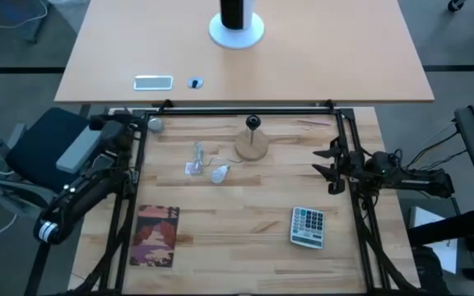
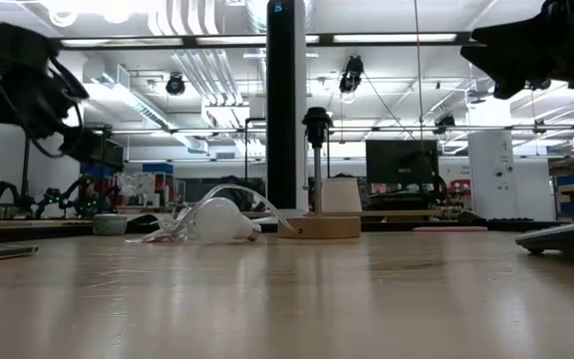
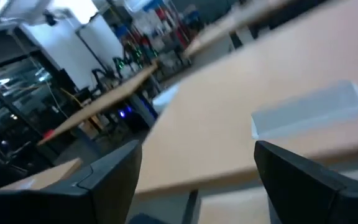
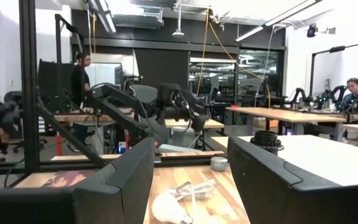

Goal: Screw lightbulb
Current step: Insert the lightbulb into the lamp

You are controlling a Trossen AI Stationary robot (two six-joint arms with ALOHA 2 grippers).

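1. Lightbulb: it lies on its side on the bare worktop, near the middle. Nothing grips it. It touches or sits just beside a crumpled clear wrapper.

2. Socket stand: a round wooden base carries a dark socket on a short post. It stands upright just beyond the lightbulb, apart from it. From the low view the socket looks empty.

3. My left claw: it hangs at the far left edge of the worktop, by the frame and well apart from the lightbulb. The fingers are spread wide and hold nothing.

4. My right claw: it hangs at the right edge of the worktop and faces the middle. The fingers are parted and empty. Its wrist view sees the lightbulb ahead on the wood.

5. Other stock, none of it touched:
   - a calculator, near right
   - a patterned booklet, near left
   - a small grey cylinder, beside my left claw

6. Progress, as I judge it: nothing is done yet. The lightbulb has not been picked up, carried to the socket or turned in.

7. Remaining:
   - reach and grasp the lightbulb
   - bring its screw base to the socket
   - seat it
   - twist it home, perhaps with my other claw steadying the wooden base
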